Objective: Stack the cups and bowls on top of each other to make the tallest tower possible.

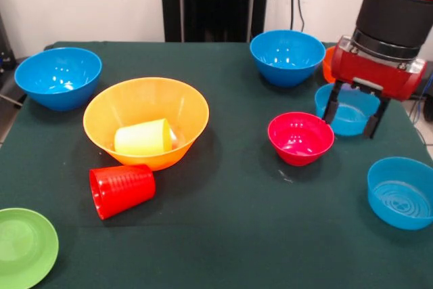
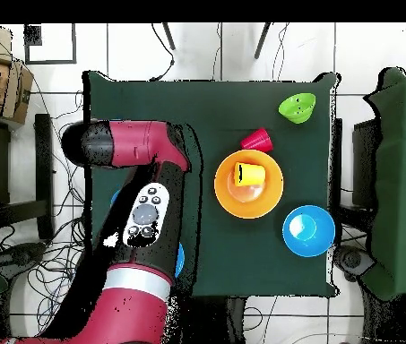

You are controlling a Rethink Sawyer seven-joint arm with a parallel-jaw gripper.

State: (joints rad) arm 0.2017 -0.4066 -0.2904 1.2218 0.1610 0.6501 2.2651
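The tower's base, the big yellow-orange bowl (image 1: 145, 103) (image 2: 227, 195), stands left of centre with the yellow cup (image 1: 143, 138) (image 2: 249, 174) lying on its side inside it. Against the bowl's front the red ribbed cup (image 1: 122, 189) (image 2: 256, 139) lies tipped over. My gripper (image 1: 350, 128) hangs open at the right, its fingers (image 1: 331, 107) in the air, well above a pale blue bowl (image 1: 355, 109). Just left of that sits the pink-red bowl (image 1: 300, 137). In the overhead view the arm hides the gripper.
Deep blue bowls stand at far left (image 1: 59, 77) (image 2: 308, 230) and back centre (image 1: 287, 55). An orange bowl (image 1: 328, 62) peeks out behind the gripper. A second pale blue bowl (image 1: 400, 191) sits front right, the green bowl (image 1: 24, 245) (image 2: 297, 107) front left.
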